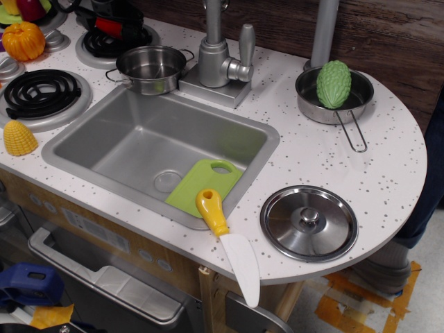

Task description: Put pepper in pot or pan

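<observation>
The red pepper (pixel 109 26) lies on the back burner (pixel 104 43) left of the faucet, and its green stem end is hidden. My black gripper (pixel 111 25) is down over it at the top edge of the view, with its fingers at both sides of the pepper, but it is still open. The empty steel pot (pixel 151 68) stands just right of and in front of the burner, at the sink's back rim. A small steel pan (pixel 311 104) at the back right holds a bumpy light-green vegetable (pixel 334 83).
The sink (pixel 125 149) holds a green cutting board (pixel 203 187). A yellow-handled knife (pixel 225 239) and a steel lid (pixel 309 222) lie at the front. The faucet (pixel 220 55) stands beside the pot. An orange pumpkin toy (pixel 23 40), a corn toy (pixel 19 137) and a coil burner (pixel 41 94) are on the left.
</observation>
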`<act>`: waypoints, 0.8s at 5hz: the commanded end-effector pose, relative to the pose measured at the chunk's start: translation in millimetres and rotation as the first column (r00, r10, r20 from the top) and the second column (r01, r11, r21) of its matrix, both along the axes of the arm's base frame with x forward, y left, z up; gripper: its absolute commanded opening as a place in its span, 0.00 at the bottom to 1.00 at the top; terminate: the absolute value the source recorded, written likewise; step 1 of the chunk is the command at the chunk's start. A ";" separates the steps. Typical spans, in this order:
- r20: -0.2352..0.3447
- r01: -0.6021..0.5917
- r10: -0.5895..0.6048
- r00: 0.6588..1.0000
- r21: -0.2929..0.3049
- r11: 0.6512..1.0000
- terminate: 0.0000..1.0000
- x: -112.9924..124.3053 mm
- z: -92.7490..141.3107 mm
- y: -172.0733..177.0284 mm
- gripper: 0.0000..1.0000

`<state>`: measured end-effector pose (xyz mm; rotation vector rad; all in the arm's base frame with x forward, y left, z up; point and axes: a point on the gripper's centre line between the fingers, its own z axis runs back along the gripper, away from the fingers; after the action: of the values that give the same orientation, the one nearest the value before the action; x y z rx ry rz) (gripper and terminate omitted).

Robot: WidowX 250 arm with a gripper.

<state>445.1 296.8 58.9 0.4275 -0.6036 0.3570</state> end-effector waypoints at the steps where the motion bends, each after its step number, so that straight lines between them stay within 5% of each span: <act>1: 0.085 0.004 -0.009 0.996 0.065 0.998 0.00 16.6 43.6 9.7 1.00; 4: 0.174 0.023 -0.035 0.984 0.072 0.997 0.00 46.1 27.8 18.7 1.00</act>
<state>488.9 312.8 51.5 0.4256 -0.7358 0.3554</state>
